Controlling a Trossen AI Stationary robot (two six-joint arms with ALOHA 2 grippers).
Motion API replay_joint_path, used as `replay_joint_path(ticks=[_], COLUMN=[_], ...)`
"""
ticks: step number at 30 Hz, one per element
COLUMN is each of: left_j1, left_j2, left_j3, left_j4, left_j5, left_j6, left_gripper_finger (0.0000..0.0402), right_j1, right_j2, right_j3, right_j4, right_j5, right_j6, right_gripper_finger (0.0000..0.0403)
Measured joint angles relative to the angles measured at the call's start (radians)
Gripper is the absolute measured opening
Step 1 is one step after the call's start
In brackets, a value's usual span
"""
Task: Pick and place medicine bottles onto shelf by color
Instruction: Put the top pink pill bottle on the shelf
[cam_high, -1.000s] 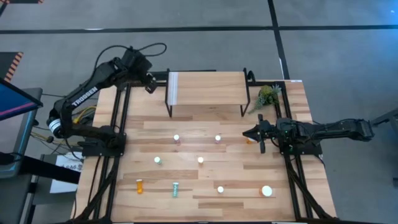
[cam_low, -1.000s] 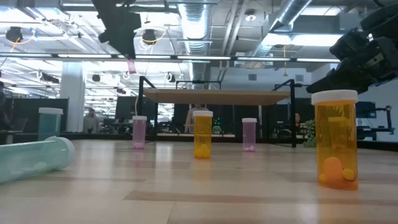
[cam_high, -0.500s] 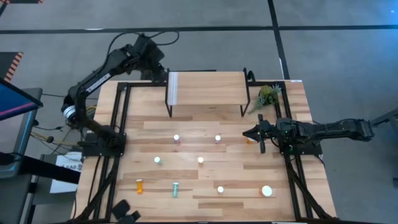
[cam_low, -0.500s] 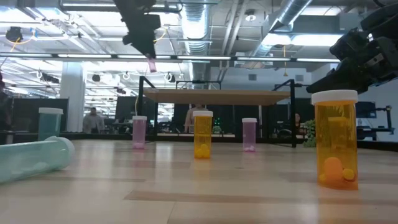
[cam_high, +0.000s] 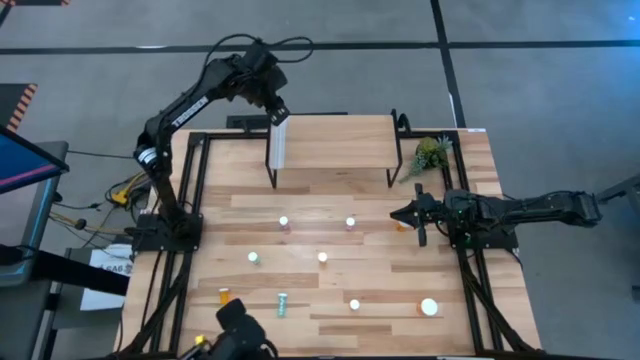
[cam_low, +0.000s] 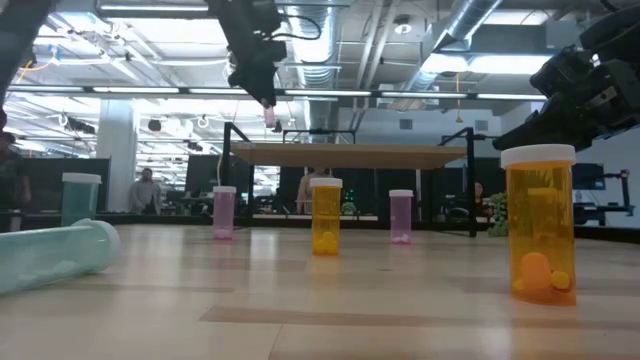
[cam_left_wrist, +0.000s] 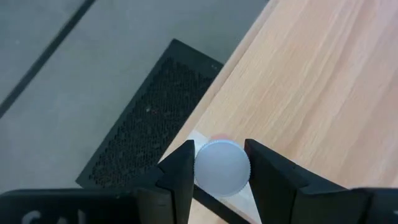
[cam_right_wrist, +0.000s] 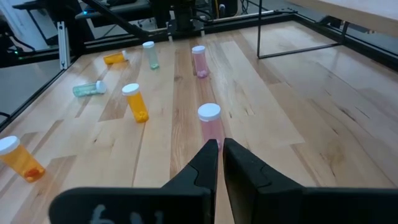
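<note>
My left gripper (cam_high: 277, 113) is shut on a pink medicine bottle (cam_low: 268, 117) with a white cap (cam_left_wrist: 222, 168), in the air over the far left corner of the shelf (cam_high: 335, 140). The shelf is a light-wood board on black legs with a white strip at its left end. My right gripper (cam_high: 396, 214) waits slightly open at the table's right, just behind a pink bottle (cam_right_wrist: 209, 126). Several more pink, teal and orange bottles stand or lie on the tabletop, among them two pink ones (cam_high: 284, 222) (cam_high: 350, 222). My left gripper pinches the pink bottle at its cap end (cam_left_wrist: 222, 168) between the two fingers, one on either side of the round cap. The fingers slant down from above. The bottle's pink body hangs below the fingers (cam_low: 262, 88), lifted clear above the shelf top (cam_low: 350, 152).
A small green plant (cam_high: 430, 155) sits at the shelf's right end. A teal bottle (cam_high: 282, 304) and an orange one (cam_high: 225, 298) lie on their sides near the front; a wide orange bottle (cam_high: 429, 308) stands front right. A dark object (cam_high: 240, 335) shows at the near edge.
My left gripper has carried the pink bottle toward the table's right and far edge, from left of the shelf to over its far left corner, still shut on it. The dark object at the near edge has come into view.
</note>
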Motion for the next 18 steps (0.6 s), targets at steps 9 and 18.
replay_joint_path(ticks=[9, 18], left_j1=[0.000, -0.010], left_j2=[0.079, 0.095], left_j3=[0.000, -0.002], left_j4=[0.004, -0.004], left_j5=[0.029, 0.052], left_j6=[0.013, 0.019], left_gripper_finger=[0.0123, 0.0123], right_j1=[0.000, 0.000], right_j2=[0.000, 0.000], right_j3=[0.000, 0.000], right_j4=[0.000, 0.000], right_j5=[0.000, 0.000], right_j6=[0.000, 0.000], right_gripper_finger=[0.0051, 0.0051])
